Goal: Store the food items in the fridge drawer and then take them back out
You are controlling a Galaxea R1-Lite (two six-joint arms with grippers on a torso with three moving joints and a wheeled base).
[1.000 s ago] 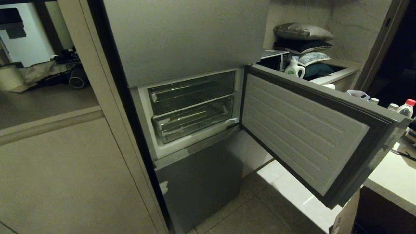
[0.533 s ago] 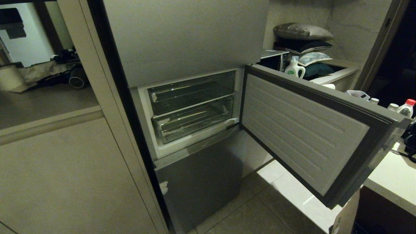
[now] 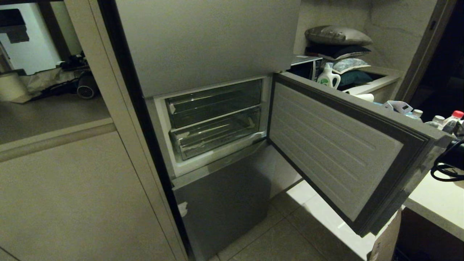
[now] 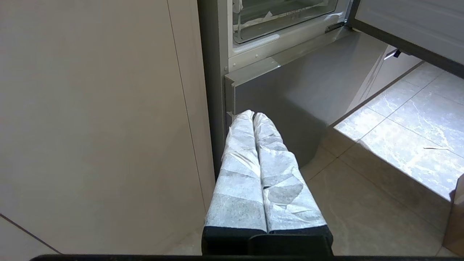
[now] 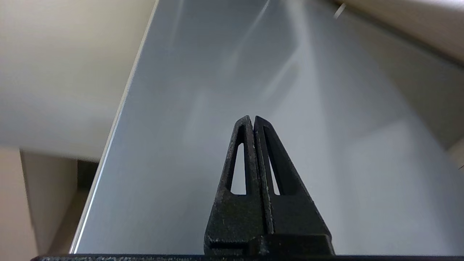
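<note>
Dim kitchen tiles and beige cabinet panels frame a grey fridge whose middle compartment stands open. Inside it, the fridge drawer [image 3: 217, 136] sits pushed in as the lower of two clear bins, whitish tape scraps along its front edge; no food shows inside it. The upper bin [image 3: 214, 101] sits just above it. The compartment door [image 3: 340, 148] swings wide toward the right, its ribbed inner liner facing the camera. Beyond the door's far edge, a pale surface [image 3: 438, 203] carries capped bottles [image 3: 451, 121] at its back edge and a black cable. The right gripper [image 5: 253, 121] has its black fingers pressed together, pointing at the door's smooth grey outer face. The left gripper [image 4: 253, 116], its fingers wrapped in white and closed, hangs low before the fridge's lower door [image 4: 308, 98].
</note>
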